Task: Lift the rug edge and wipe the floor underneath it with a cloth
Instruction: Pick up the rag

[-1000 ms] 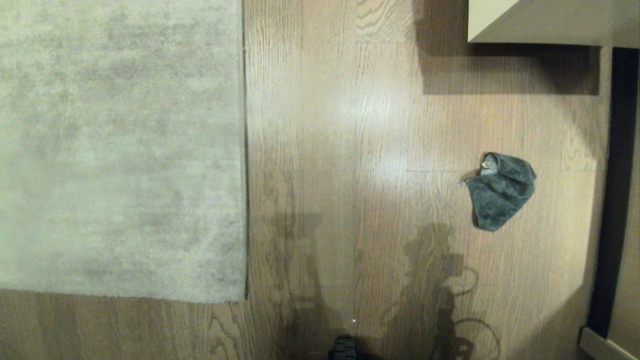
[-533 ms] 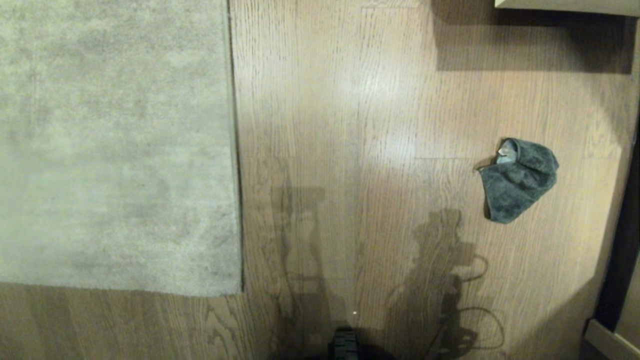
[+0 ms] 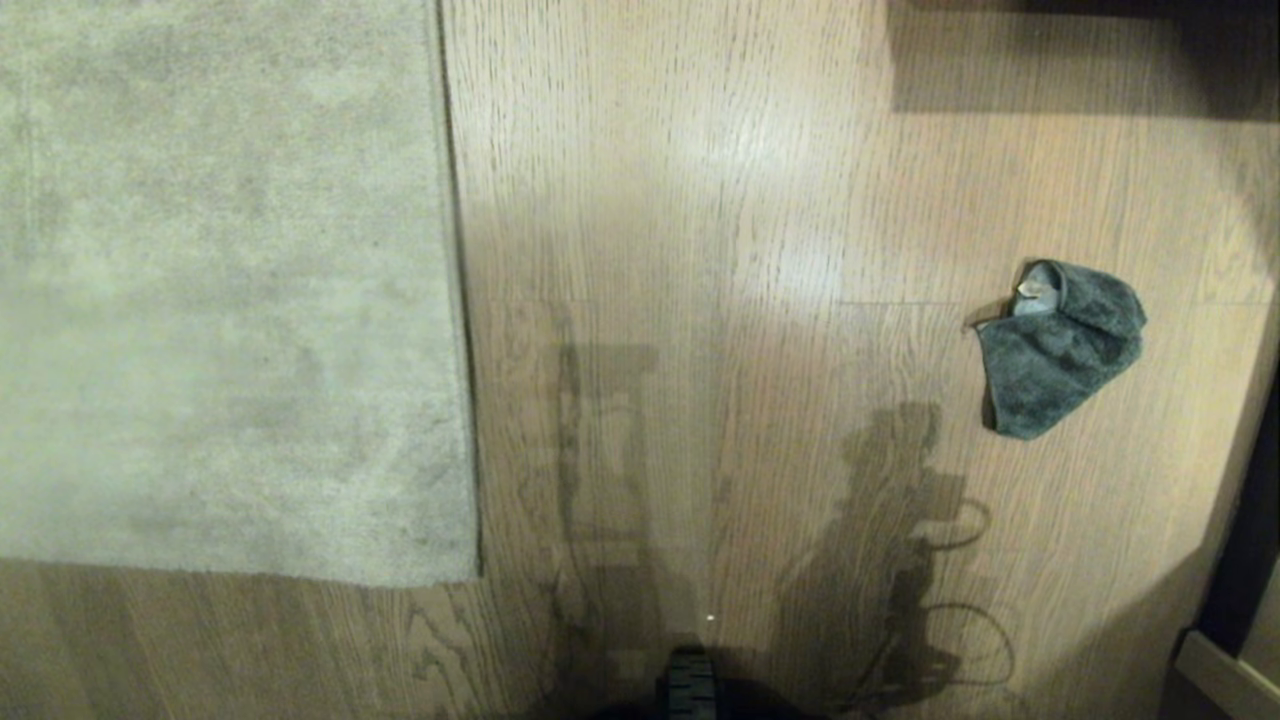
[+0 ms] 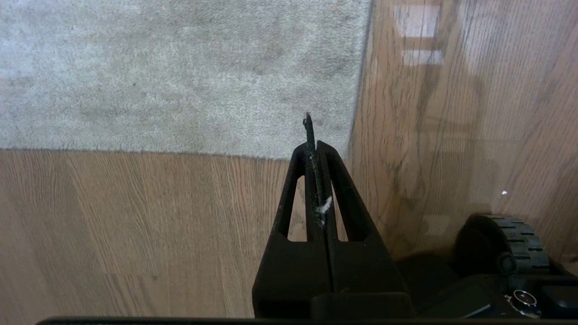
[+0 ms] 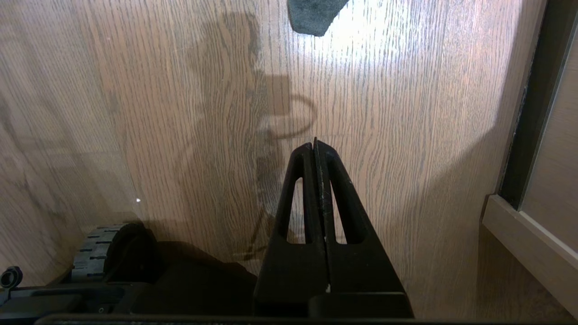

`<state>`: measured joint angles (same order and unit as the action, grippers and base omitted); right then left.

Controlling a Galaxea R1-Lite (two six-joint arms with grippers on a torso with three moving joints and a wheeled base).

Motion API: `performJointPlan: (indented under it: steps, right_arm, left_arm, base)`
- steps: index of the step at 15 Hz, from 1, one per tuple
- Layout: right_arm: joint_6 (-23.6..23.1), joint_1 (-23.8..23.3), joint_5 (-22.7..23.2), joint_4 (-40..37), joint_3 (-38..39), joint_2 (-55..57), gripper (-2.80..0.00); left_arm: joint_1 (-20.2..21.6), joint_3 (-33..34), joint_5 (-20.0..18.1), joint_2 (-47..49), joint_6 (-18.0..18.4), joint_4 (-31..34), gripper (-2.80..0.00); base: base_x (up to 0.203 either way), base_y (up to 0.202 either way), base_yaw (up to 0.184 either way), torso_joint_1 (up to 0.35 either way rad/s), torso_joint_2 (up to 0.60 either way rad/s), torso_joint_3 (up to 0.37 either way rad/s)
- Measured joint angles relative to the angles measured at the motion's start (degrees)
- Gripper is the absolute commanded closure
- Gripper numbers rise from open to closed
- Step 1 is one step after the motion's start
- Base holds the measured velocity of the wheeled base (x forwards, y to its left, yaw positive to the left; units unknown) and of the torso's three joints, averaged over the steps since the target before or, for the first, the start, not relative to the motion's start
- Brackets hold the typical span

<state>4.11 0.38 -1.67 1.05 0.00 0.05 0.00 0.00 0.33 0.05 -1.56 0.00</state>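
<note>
Both of your grippers hang clenched on nothing, the left gripper over the rug edge, the right gripper short of the cloth on the floor; only the head view has shifted, so nothing's started.

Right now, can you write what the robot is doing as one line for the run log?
stage: not started | left gripper: shut, empty, above rug corner | right gripper: shut, empty | rug edge: flat on floor | cloth: crumpled, apart from rug

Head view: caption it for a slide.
Dark grey cloth lies on wood floor, apart from the flat rug edge.
</note>
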Motion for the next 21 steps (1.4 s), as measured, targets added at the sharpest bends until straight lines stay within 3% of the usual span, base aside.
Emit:
performJointPlan:
  steps: [17,21]
  right_arm:
    - [-0.06,0.0,0.02,-0.02,0.0,-0.01,0.0]
    - [-5.93,-0.07,0.77,-0.26,0.0,-0.02,0.0]
  left_arm:
    - [0.0,0.0,0.0,0.0,-0.09,-0.02,0.0]
    - [0.0,0.0,-0.04,0.0,-0.04,0.0,0.0]
  base:
    - [0.0,0.0,0.0,0.0,0.0,0.0]
    - [0.0,0.0,0.0,0.0,0.0,0.0]
